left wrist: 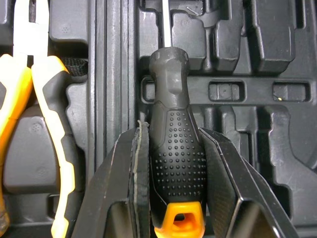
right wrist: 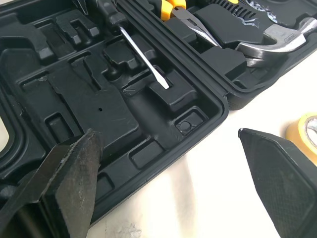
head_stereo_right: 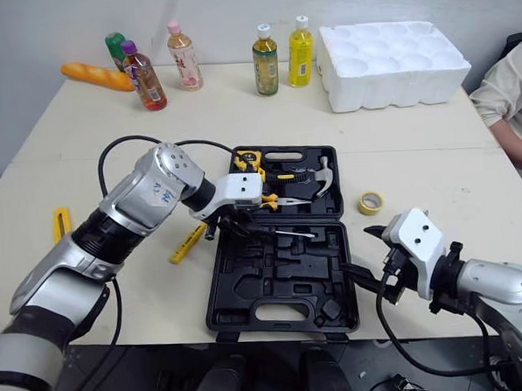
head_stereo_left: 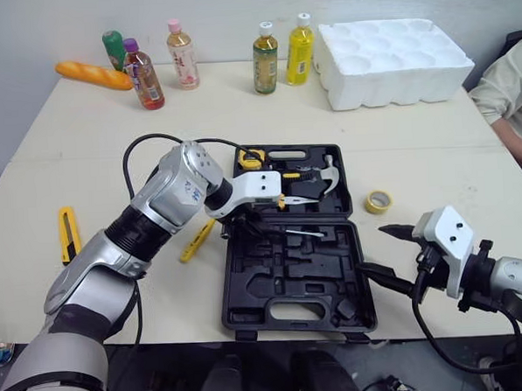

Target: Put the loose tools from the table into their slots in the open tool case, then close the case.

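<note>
The black tool case [head_stereo_left: 292,286] lies open in the middle of the table. Its far half holds a hammer [head_stereo_left: 327,170], yellow-handled pliers [left wrist: 47,99] and a tape measure [head_stereo_left: 250,157]. My left gripper [left wrist: 173,131] is shut on a screwdriver [head_stereo_left: 302,234] by its black and orange handle, above the case's near half; the shaft [right wrist: 143,59] points right across the moulded slots. My right gripper [head_stereo_left: 388,254] stands open beside the case's right front corner, with nothing between its fingers. A yellow utility knife [head_stereo_left: 67,234] and another yellow tool [head_stereo_left: 197,241] lie left of the case.
A roll of yellow tape [head_stereo_left: 378,201] sits on the table right of the case. Several bottles [head_stereo_left: 264,59], a bread loaf [head_stereo_left: 93,75] and a white foam tray [head_stereo_left: 394,61] line the far edge. A person's sleeve [head_stereo_left: 505,86] shows at the right.
</note>
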Controlling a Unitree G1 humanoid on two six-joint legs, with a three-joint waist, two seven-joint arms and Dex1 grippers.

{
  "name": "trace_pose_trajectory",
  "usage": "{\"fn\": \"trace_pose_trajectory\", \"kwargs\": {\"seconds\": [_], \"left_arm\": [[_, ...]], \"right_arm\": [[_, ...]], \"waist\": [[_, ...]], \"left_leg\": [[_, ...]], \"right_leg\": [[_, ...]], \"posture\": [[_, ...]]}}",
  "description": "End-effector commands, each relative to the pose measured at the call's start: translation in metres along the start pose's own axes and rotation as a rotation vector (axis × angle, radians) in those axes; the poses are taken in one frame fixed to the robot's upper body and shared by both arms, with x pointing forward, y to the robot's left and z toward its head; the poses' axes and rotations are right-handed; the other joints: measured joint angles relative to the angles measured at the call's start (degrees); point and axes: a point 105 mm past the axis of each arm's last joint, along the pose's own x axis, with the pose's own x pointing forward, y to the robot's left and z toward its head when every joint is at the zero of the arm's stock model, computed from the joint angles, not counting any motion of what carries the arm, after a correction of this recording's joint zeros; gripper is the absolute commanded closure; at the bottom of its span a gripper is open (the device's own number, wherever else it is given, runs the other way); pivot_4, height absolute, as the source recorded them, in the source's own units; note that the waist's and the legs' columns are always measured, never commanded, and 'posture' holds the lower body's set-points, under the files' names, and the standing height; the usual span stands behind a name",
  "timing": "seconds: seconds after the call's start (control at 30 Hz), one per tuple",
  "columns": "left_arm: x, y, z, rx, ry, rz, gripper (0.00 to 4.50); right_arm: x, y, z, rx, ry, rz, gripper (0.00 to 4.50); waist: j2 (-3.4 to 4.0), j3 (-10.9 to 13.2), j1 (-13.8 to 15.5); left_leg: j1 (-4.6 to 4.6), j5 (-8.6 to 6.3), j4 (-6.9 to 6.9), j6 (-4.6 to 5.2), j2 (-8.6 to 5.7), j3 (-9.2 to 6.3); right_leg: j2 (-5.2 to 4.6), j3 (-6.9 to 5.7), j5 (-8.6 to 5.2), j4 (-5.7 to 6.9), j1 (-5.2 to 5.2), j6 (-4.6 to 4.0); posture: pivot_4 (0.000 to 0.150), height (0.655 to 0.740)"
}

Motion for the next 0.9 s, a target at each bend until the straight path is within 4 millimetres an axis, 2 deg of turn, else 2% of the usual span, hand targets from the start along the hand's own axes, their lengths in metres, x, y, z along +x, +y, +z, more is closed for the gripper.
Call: {"fn": "trace_pose_trajectory", "kwargs": {"seconds": [0.03, 0.67, 0.73, 0.9], "left_arm": [[-0.001, -0.001, 0.009, 0.047, -0.008, 0.016, 3.48], [0.001, -0.004, 0.011, 0.080, -0.021, 0.014, 3.48], [-0.001, -0.006, 0.014, 0.064, -0.041, -0.002, 2.45], [-0.006, -0.004, 0.022, 0.074, -0.063, 0.003, 0.25]], "right_arm": [[-0.001, 0.003, 0.007, -0.030, -0.028, 0.004, 0.00], [0.003, 0.005, 0.012, -0.022, -0.053, 0.021, 0.00], [0.003, 0.005, 0.013, -0.021, -0.057, 0.023, 0.00], [0.006, 0.006, 0.013, -0.018, -0.058, 0.036, 0.00]], "waist": [[0.00, 0.0, 0.0], [-0.01, 0.0, 0.2], [-0.01, 0.0, 0.1], [-0.01, 0.0, 0.0]], "left_leg": [[0.00, 0.00, 0.00, 0.00, 0.00, 0.00], [0.00, 0.00, 0.06, 0.00, -0.02, 0.00], [0.00, 0.00, 0.06, 0.00, -0.02, 0.00], [0.01, 0.00, 0.08, 0.00, -0.01, 0.00]], "right_leg": [[0.00, 0.00, 0.00, 0.02, 0.00, 0.00], [-0.01, 0.00, 0.00, 0.07, 0.00, 0.00], [-0.01, 0.00, 0.00, 0.08, 0.01, 0.00], [0.00, 0.00, 0.00, 0.11, 0.00, 0.00]], "posture": [[0.150, 0.7400], [0.150, 0.7400], [0.150, 0.7400], [0.150, 0.7400]]}}
